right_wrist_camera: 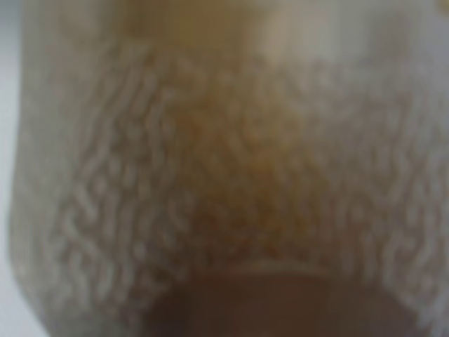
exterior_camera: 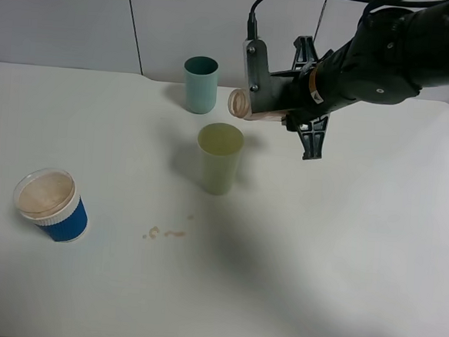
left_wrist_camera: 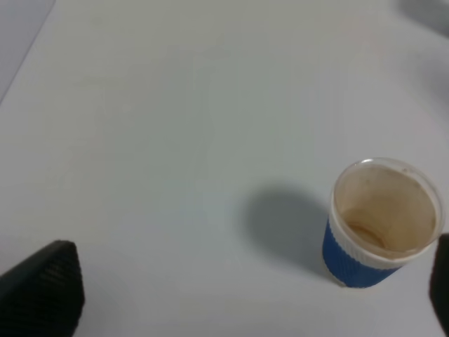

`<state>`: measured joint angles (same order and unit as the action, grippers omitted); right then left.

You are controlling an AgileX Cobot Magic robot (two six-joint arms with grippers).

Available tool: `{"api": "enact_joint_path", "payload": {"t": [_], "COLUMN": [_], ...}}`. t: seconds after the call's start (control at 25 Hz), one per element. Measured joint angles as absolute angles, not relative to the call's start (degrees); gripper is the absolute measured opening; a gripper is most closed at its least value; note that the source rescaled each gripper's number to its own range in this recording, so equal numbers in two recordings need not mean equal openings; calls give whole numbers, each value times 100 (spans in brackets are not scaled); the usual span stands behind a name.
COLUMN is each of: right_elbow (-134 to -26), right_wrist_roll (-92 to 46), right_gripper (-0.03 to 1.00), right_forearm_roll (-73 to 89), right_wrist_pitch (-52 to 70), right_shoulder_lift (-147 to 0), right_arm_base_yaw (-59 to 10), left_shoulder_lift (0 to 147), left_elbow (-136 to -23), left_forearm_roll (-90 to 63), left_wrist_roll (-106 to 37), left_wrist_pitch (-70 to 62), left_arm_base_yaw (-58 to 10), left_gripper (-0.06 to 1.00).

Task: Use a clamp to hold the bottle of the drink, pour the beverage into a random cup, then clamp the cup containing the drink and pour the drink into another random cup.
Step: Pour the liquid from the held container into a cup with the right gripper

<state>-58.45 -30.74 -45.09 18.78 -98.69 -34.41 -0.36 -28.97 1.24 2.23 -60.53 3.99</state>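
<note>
With the bottle of the drink pinched on its side in the right claw, aloft near the pale tumbler, and the left claw spread, treat as light, thin-walled and crushable: grip mid-body, gently.

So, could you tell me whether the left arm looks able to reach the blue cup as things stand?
Probably yes: the blue cup stands alone on the table, the open left end effector looks down on it with nothing between, and the right arm is away holding the bottle.
</note>
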Motion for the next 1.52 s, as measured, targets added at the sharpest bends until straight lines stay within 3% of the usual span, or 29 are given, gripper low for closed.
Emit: {"api": "enact_joint_path", "payload": {"t": [1.52], "right_elbow": [-6378], "right_wrist_roll": [-2926], "right_gripper": [0], "right_forearm_roll": [-5460], "right_wrist_pitch": [2333], "right_shoulder_lift": [-10414], "right_arm_base_yaw": [-3824], "left_shoulder_lift": [-36], "left_elbow": [-2897], "left_forearm_roll": [124], "left_wrist_roll": [211], "left_wrist_pitch": [-6053], "left_arm_base_yaw": [399], "left_gripper": [100]}}
